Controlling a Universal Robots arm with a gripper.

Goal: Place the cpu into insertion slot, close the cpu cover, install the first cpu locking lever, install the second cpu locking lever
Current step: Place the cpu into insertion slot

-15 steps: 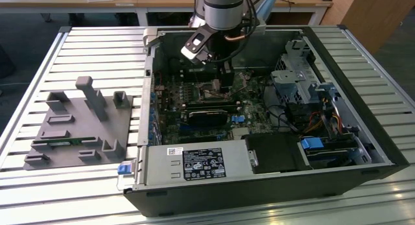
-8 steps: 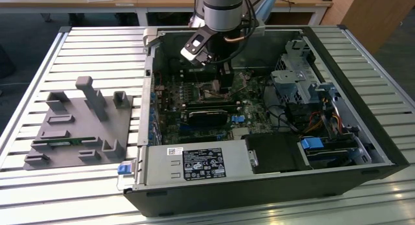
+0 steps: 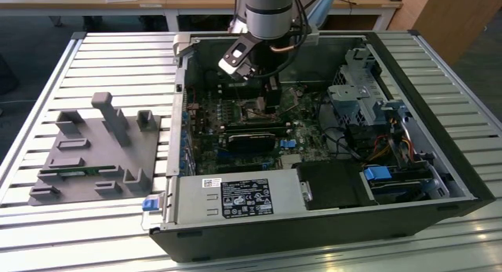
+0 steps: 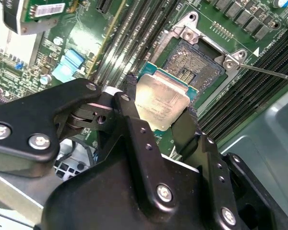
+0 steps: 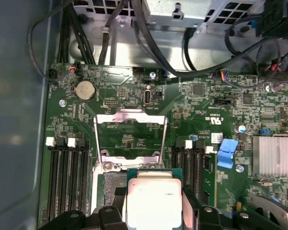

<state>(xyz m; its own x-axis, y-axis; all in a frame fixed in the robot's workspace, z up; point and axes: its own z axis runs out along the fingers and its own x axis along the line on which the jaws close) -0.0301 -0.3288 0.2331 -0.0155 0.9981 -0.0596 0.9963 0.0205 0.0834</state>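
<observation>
Second wrist view: the gripper is clamped on the cpu. Its two black fingers press on opposite edges of the chip, whose dull silver-grey top faces the camera. The cpu is held over one edge of the insertion slot and is not seated in it, so the slot's dark contact field lies bare inside its metal frame. A thin locking lever juts free from a corner of that frame, unlatched. First wrist view: the cpu, held in the gripper, hides part of the insertion slot. The cpu cover stands swung open on the side of the slot away from the gripper, with green board showing through its square window. Long black memory slots flank the insertion slot on both sides. Exterior view: the arm reaches down into the open computer case, with the gripper low over the motherboard. A grey fixture plate lies outside the case, well apart from the slot.
</observation>
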